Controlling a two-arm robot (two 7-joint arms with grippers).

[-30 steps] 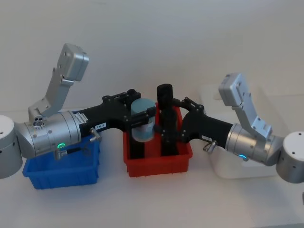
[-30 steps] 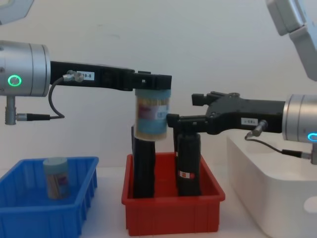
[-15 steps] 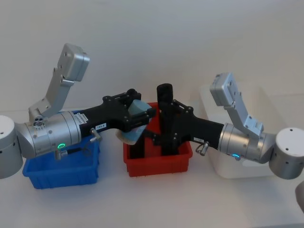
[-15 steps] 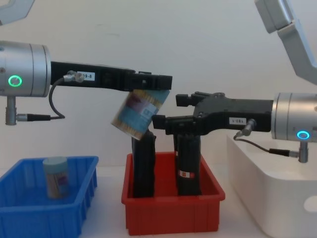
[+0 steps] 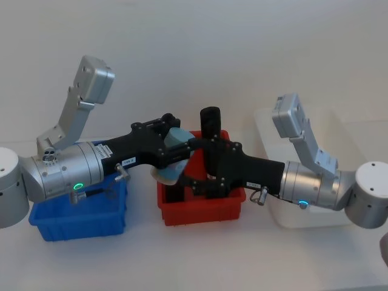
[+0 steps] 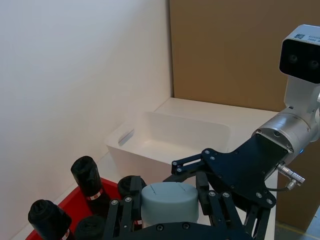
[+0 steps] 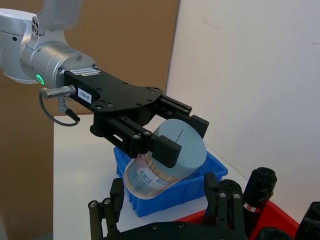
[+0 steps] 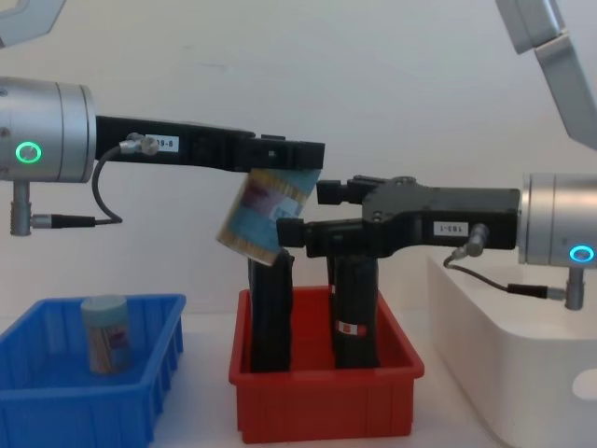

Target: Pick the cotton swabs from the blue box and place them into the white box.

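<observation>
The white box (image 8: 508,369) is sitting at the right, the red bin (image 8: 326,406) in the middle, and the blue box (image 8: 56,411) at the left. The left gripper (image 8: 287,161) is clamping one tub of cotton swabs (image 8: 259,217) by its lid end, tilting it above the red bin. The right gripper (image 5: 194,162) is reaching up to it with fingers spread wide, gripping nothing. The chest view is showing a second tub (image 8: 104,334) standing in the blue box; in the head view the left arm is covering it.
</observation>
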